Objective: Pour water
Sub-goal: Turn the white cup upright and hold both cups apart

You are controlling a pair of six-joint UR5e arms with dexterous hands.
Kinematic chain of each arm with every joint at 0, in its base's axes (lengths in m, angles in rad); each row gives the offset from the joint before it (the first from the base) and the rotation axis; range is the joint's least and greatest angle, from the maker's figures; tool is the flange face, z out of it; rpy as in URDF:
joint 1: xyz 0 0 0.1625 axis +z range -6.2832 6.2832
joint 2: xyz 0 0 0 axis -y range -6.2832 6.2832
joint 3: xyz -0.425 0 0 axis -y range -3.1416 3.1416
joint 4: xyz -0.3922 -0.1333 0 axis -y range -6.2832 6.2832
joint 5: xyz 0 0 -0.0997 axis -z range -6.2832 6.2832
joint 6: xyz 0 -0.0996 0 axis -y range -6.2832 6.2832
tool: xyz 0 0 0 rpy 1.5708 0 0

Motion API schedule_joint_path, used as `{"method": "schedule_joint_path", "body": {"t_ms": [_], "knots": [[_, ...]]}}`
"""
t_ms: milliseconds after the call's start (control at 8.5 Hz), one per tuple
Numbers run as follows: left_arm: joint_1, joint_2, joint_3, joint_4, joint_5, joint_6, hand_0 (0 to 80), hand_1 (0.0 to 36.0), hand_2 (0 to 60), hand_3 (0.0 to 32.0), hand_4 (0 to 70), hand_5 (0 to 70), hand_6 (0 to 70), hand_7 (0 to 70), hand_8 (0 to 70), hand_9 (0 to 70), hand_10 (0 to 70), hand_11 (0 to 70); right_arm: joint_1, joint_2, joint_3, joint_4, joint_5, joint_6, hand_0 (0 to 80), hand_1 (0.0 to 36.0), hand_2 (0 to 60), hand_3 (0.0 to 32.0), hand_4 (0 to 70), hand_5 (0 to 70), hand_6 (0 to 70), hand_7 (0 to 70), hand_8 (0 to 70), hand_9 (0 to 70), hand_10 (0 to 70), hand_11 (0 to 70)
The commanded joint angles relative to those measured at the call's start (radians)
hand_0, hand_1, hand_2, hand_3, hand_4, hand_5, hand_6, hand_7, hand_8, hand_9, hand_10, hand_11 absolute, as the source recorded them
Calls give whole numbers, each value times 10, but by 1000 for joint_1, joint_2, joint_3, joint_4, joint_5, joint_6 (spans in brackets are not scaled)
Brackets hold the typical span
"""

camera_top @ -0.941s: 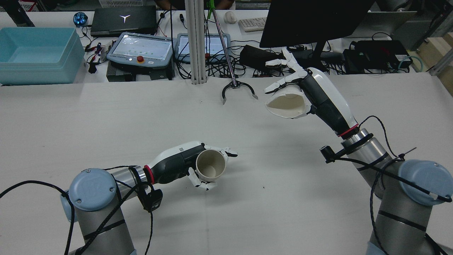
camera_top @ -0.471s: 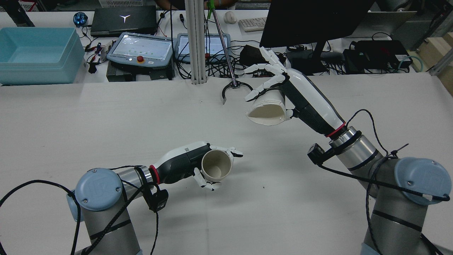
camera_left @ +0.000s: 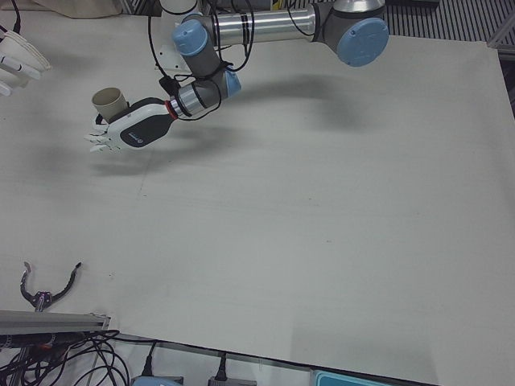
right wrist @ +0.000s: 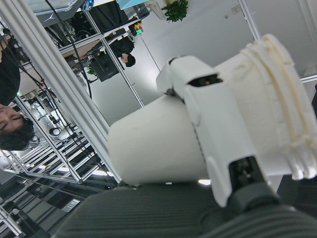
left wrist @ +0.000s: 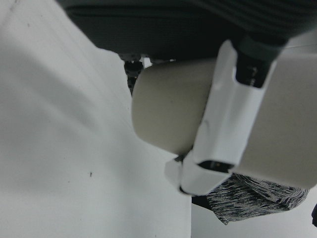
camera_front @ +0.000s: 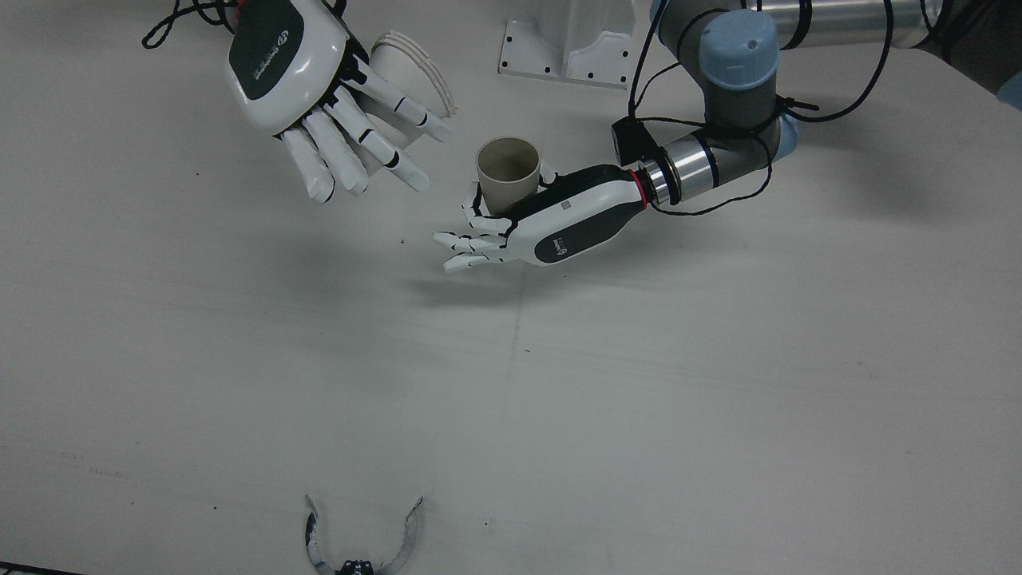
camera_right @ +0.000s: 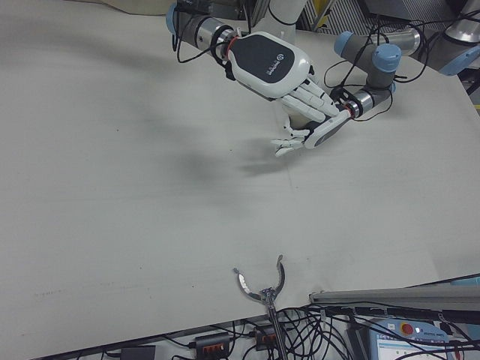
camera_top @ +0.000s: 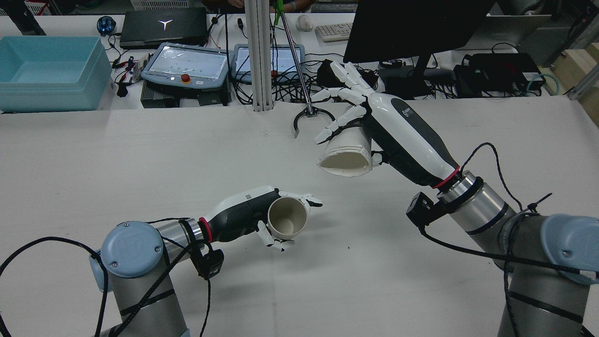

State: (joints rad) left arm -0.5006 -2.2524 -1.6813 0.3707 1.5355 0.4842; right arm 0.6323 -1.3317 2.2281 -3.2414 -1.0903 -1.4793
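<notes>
cups: 2 | left hand (camera_top: 243, 216) grasps beige cup (camera_top: 288, 223) upright | right hand (camera_top: 388, 128) grasps tilted white cup (camera_top: 345, 154) | labels unreadable

The left hand (camera_top: 243, 217) holds a cup (camera_top: 287, 223) upright, low over the table (camera_top: 140, 159). The right hand (camera_top: 393, 131) holds a second cup (camera_top: 347, 154) higher, tilted, with its mouth toward the first cup, further from the robot. A claw tool (camera_top: 312, 117) lies at the table's far edge, behind both cups.
</notes>
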Motion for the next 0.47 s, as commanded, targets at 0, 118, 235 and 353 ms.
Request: {"method": "schedule_joint_path", "body": {"t_ms": [0, 118, 235, 353], "knots": [[-22, 13, -15, 5, 5, -22, 800, 360, 600, 0, 700, 700, 192, 160, 94, 43, 100, 174, 36, -81, -82, 2, 236, 334, 784, 322, 385, 0, 700, 80, 210, 189, 32, 23, 0, 0], [-53, 43, -17, 7, 2, -57, 800, 360, 600, 0, 700, 700, 190, 157, 94, 41, 100, 173, 40, -90, -210, 0, 341, 651, 640, 268, 370, 0, 700, 63, 213, 198, 40, 25, 0, 0], [-85, 84, -35, 5, 2, -62, 800, 360, 600, 0, 700, 700, 182, 151, 91, 39, 99, 172, 46, -89, -276, -1, 358, 819, 627, 258, 365, 0, 700, 59, 190, 168, 42, 19, 1, 5], [-116, 147, -70, 1, 5, -64, 800, 360, 600, 0, 700, 700, 176, 147, 90, 38, 98, 172, 55, -99, -275, 6, 366, 850, 625, 260, 373, 0, 700, 62, 197, 191, 65, 31, 2, 5]]}}
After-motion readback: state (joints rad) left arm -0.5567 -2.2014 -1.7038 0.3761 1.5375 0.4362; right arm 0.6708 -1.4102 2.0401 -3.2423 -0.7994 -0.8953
